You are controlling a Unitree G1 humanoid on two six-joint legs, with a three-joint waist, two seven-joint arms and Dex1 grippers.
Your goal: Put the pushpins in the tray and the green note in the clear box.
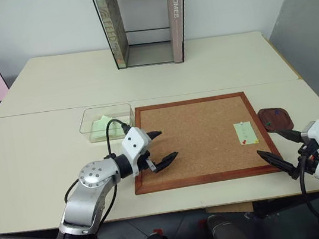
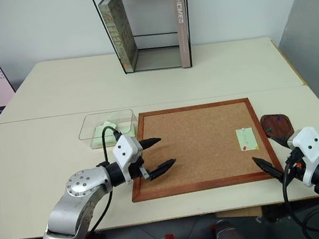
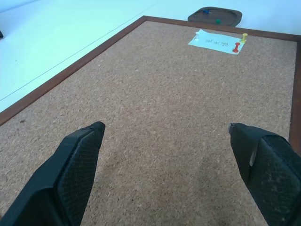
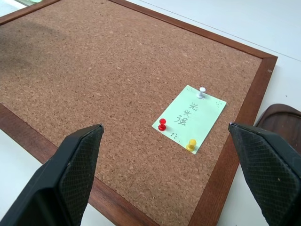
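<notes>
The green note point(image 4: 189, 118) lies pinned on the right part of the corkboard point(image 1: 201, 140) by a white, a red point(image 4: 162, 125) and a yellow pushpin. Just right of the board sits the tray point(image 1: 276, 119), holding a blue and a green pin. The clear box point(image 1: 107, 122) stands off the board's far left corner, crumpled green paper inside. The left gripper point(image 1: 160, 148) hovers over the board's near left edge, fingers spread and empty; the right gripper point(image 1: 280, 148) hangs near the board's near right corner, fingers likewise apart

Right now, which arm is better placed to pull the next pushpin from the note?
Right. Its open tool hovers just off the corkboard edge beside the green note; the left tool is across the board near the clear box.
</notes>
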